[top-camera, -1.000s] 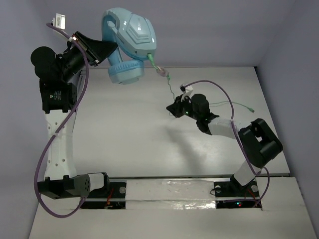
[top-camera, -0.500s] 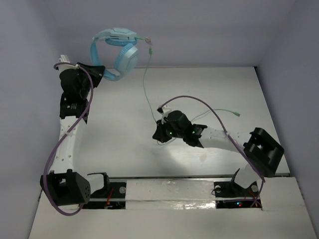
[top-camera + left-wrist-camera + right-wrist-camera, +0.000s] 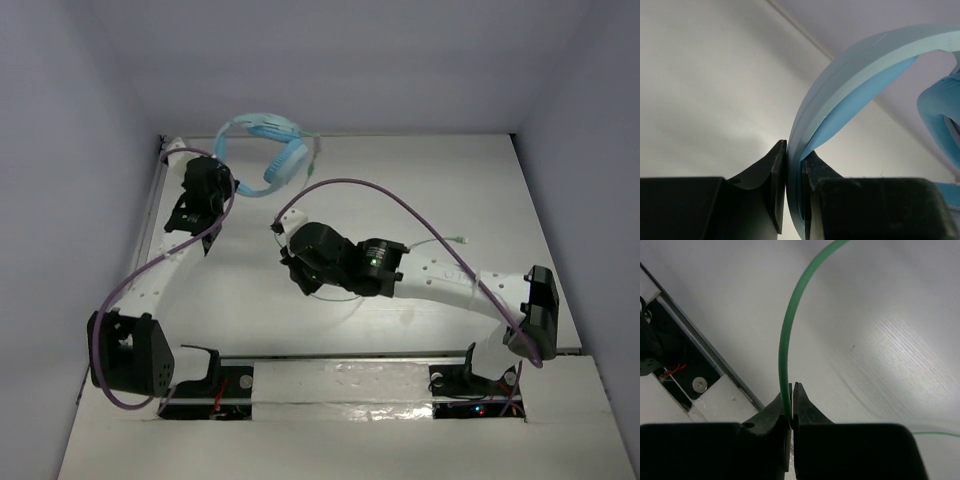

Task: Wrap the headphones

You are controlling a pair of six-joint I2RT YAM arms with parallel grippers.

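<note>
The light blue headphones hang over the far left of the white table, earcups to the right. My left gripper is shut on their headband; in the left wrist view the band arcs up out of the shut gripper, with an earcup at the right edge. The thin green cable runs from the headphones to my right gripper, which is shut on it. From above, that gripper sits well above the table's middle. The cable's plug end lies to the right.
Pale walls close in the table at the back and on both sides. A purple arm cable loops above the right arm, another along the left arm. The metal rail and arm bases line the near edge.
The left arm has brought the headphones down and toward the table's far left. The right arm has stretched out leftward, its gripper moving left and nearer with the green cable.
</note>
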